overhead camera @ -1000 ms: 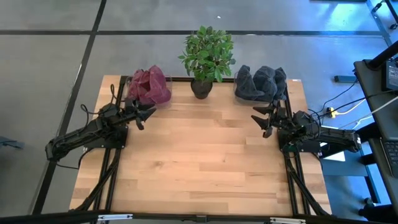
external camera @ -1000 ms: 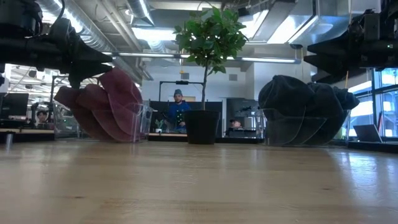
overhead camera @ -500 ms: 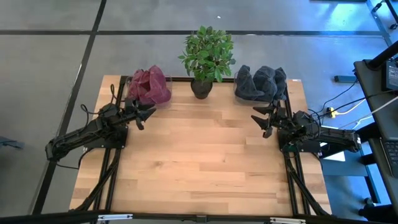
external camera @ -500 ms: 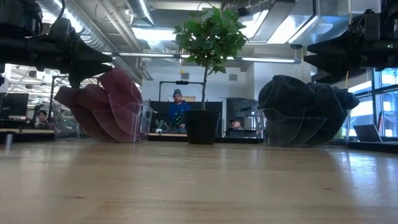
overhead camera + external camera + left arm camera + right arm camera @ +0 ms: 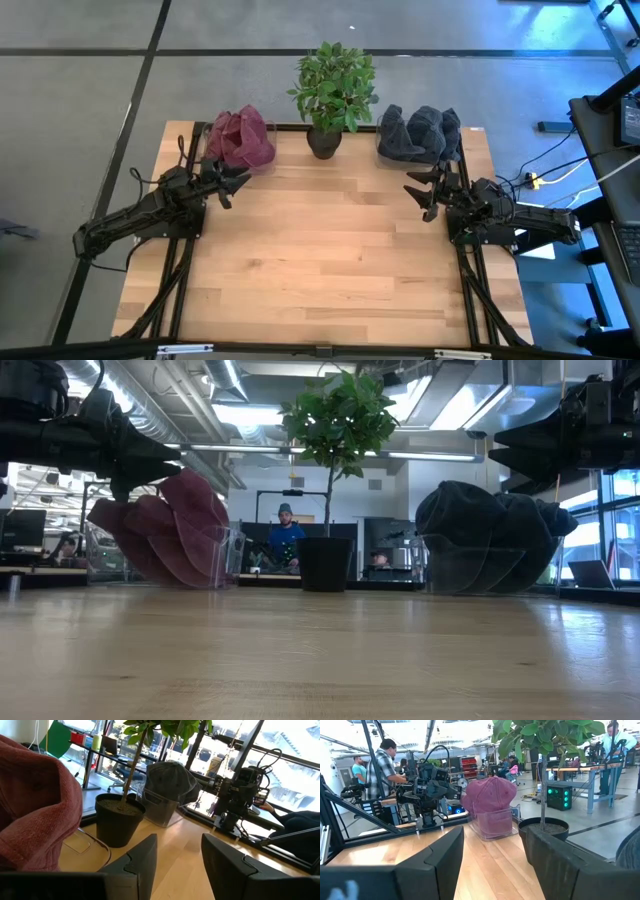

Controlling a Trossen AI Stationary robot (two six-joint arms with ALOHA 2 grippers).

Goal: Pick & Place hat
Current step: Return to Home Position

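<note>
1. The red caps (image 5: 240, 140) are piled in the left bin (image 5: 228, 556), at the upper left of the table (image 5: 320, 270). The black caps (image 5: 418, 132) are piled in the right bin (image 5: 447, 568), at the upper right. A plant (image 5: 333, 90) stands between the bins.
2. The caps look soft and light. I think they will flop and fold if you lift them. The brim is likely the stiffest part, so pinch there.
3. Your left claw (image 5: 238, 182) sits just below the red caps in the high view. It is part open and holds nothing. Your right claw (image 5: 418, 193), below the black caps, is also part open and empty.
4. The high view shows both piles and both arms at once, but the bins hardly show there. The low view shows the clear walls, with the caps poking up over them. The wrist views show the gap between the fingers.
</note>
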